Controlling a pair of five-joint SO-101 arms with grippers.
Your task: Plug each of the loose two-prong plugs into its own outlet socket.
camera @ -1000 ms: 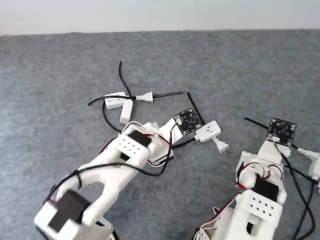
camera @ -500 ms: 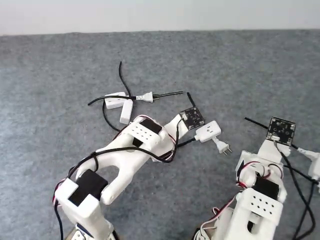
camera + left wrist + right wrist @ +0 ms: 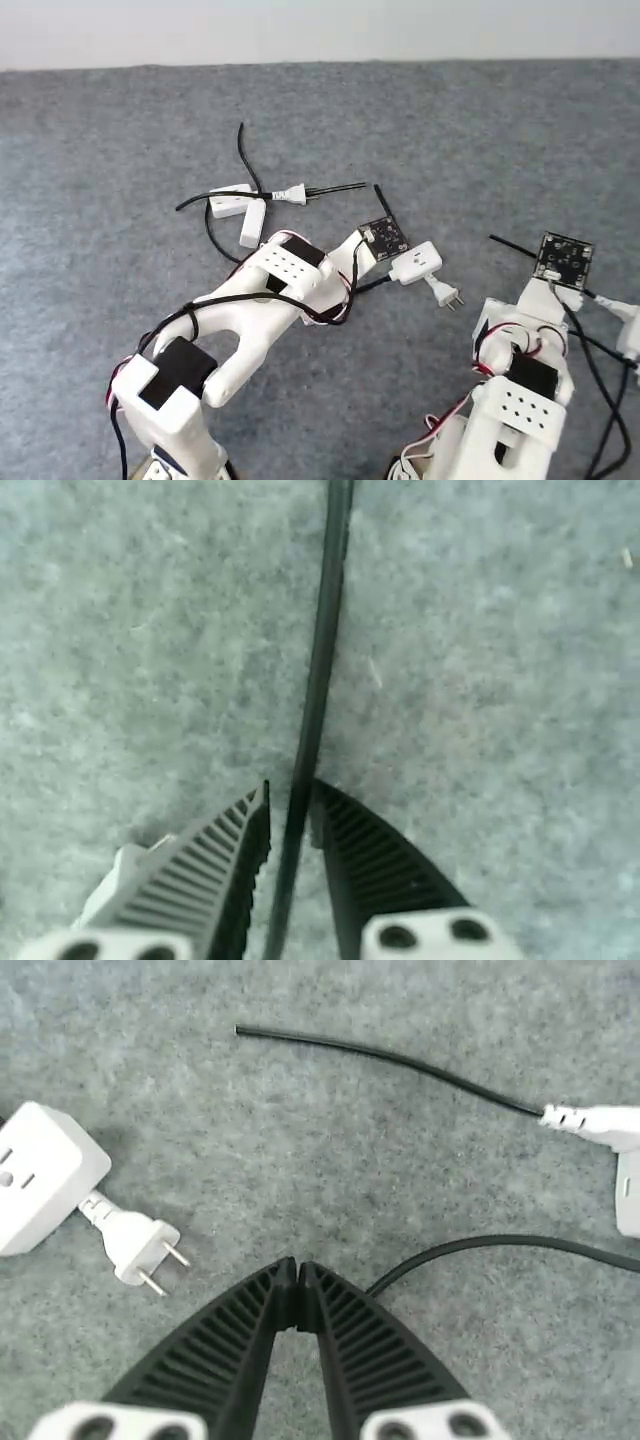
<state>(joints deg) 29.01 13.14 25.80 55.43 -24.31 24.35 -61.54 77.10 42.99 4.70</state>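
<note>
A white outlet socket block (image 3: 415, 262) lies mid-table with a loose two-prong plug (image 3: 446, 293) on a short lead beside it. Both show again in the right wrist view, the socket block (image 3: 40, 1175) and the plug (image 3: 135, 1245). My right gripper (image 3: 297, 1265) is shut on nothing, a short way from that plug. My left arm (image 3: 290, 275) ends just left of the socket block. There my left gripper (image 3: 290, 790) is closed around a thin black cable (image 3: 318, 670) that runs straight out between its fingers.
Farther back left lie two more white blocks (image 3: 230, 200) and a white plug (image 3: 290, 193) among crossing black cables. Another white plug (image 3: 600, 1120) on a black cable lies at the right, near my right arm. Grey carpet covers the table.
My left arm has lowered its gripper a little and closed it on the black cable by the socket block. The right arm has stayed put.
</note>
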